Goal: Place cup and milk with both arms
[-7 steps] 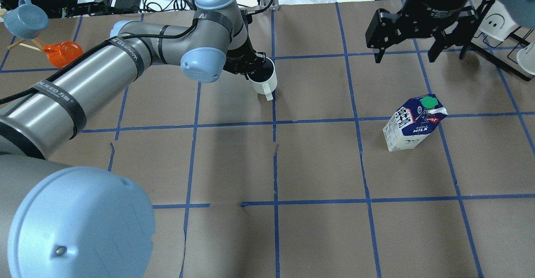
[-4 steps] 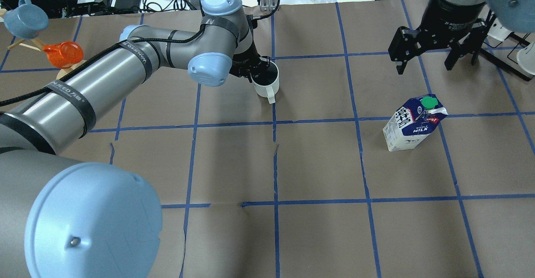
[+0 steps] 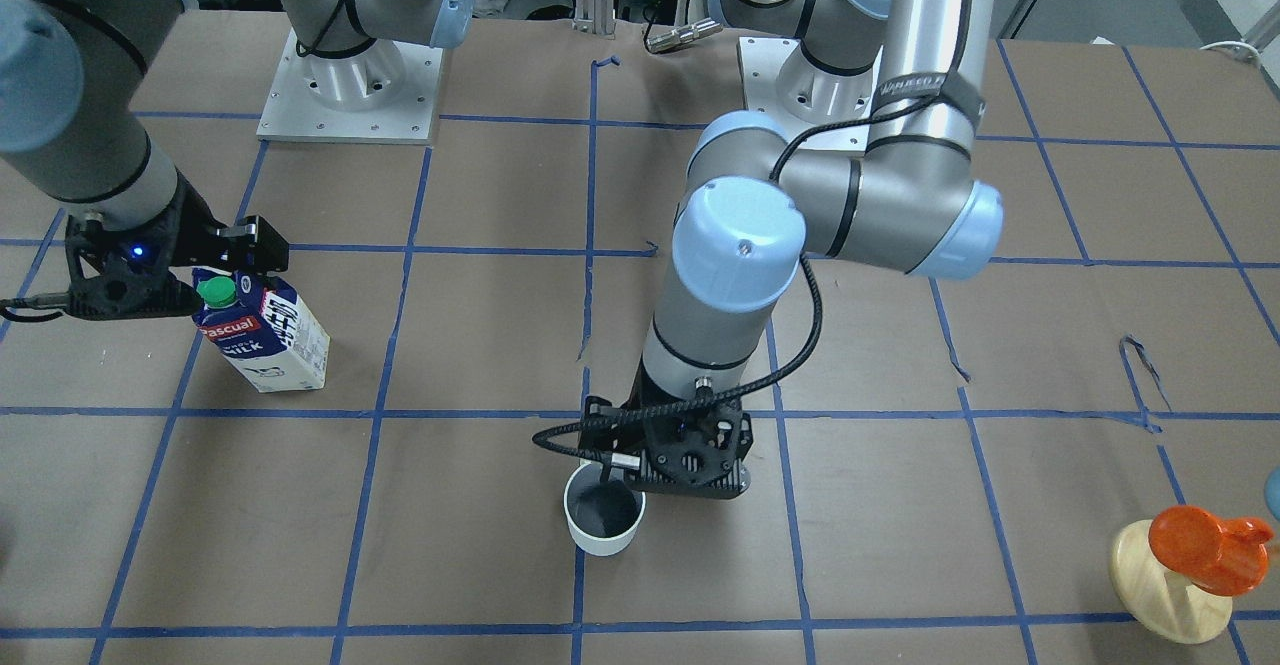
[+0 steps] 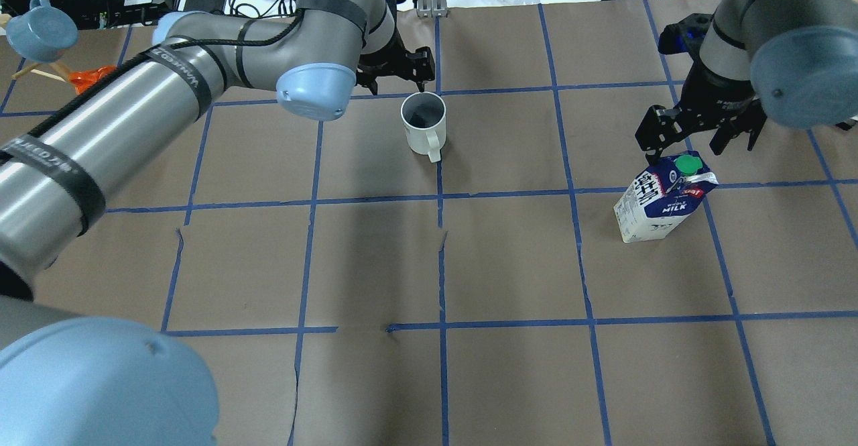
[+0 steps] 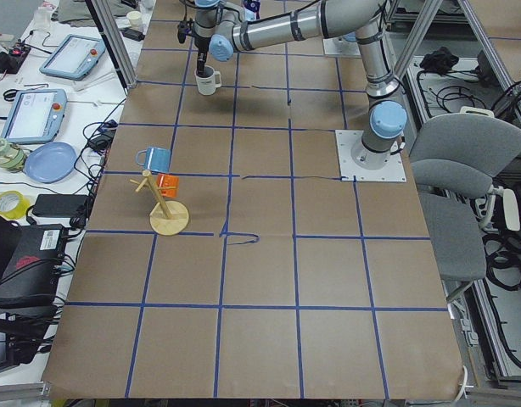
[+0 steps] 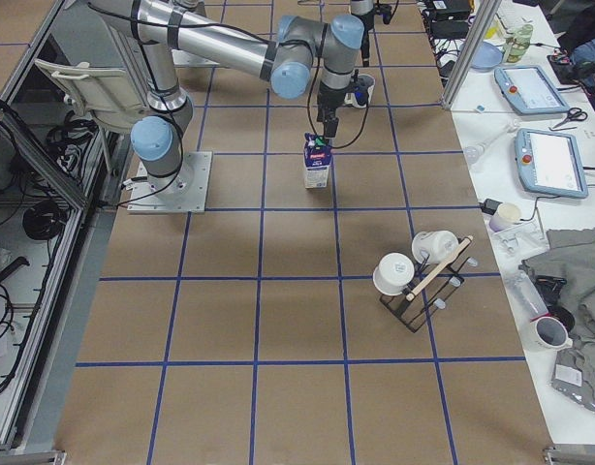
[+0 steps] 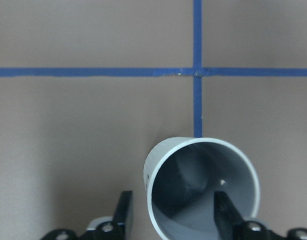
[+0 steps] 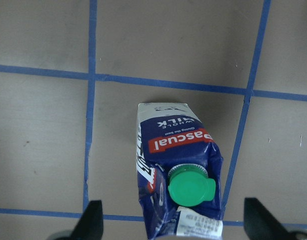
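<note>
The white cup [image 4: 423, 126] with a dark inside stands upright on the brown table, handle toward the robot; it also shows in the front view [image 3: 603, 520] and the left wrist view [image 7: 201, 190]. My left gripper [image 4: 397, 78] is open just above it. In the left wrist view [image 7: 174, 212] one finger is outside the cup's wall and one is over its inside. The blue and white milk [image 4: 660, 198] carton stands upright with its green cap. My right gripper [image 4: 694, 141] is open right above it, fingers wide on either side of the carton [image 8: 176, 155].
A wooden stand [image 3: 1170, 585] with an orange cup [image 3: 1205, 545] and a blue cup [image 4: 40, 30] is at the far left of the table. A black rack with white cups [image 6: 423, 276] stands at the right end. Cables and gear lie beyond the far edge.
My left gripper has let go of the cup's rim and risen above it; the cup now stands free. My right gripper has come down over the milk carton.
</note>
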Action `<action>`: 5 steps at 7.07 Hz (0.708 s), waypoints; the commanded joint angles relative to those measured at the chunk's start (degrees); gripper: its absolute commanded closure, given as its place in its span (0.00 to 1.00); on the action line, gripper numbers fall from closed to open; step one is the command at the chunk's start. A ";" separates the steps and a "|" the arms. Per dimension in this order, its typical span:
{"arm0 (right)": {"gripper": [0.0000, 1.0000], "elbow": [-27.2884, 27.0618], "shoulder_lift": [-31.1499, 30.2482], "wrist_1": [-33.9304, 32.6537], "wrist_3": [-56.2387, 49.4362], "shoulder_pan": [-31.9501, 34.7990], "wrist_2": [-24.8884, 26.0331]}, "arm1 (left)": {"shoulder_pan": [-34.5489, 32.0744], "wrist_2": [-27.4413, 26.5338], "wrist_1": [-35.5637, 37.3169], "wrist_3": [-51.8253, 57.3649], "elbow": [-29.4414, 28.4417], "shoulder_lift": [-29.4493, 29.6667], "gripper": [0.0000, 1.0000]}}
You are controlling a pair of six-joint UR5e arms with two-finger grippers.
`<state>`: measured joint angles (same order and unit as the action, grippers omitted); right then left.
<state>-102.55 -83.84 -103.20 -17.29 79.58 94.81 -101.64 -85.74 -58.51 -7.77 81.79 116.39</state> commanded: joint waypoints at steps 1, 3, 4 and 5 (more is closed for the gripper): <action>0.01 -4.41 0.79 -5.26 -2.57 -0.39 0.20 | 5.99 -0.74 -17.00 7.41 -3.02 -9.21 0.00; 0.43 -4.42 0.79 -4.73 -2.57 -0.39 2.47 | 7.15 -3.21 -22.33 7.42 -3.74 -13.97 0.00; 0.59 -3.98 0.79 -4.64 -2.14 -0.39 2.49 | 7.07 -3.64 -23.74 7.33 -3.40 -15.56 0.00; 0.67 -3.45 0.61 -4.55 -1.87 -0.47 1.97 | 7.59 -3.74 -24.02 7.51 -2.70 -15.92 0.00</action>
<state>-106.55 -83.09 -107.86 -19.50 79.16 96.91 -94.58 -89.12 -81.28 -0.42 78.54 101.72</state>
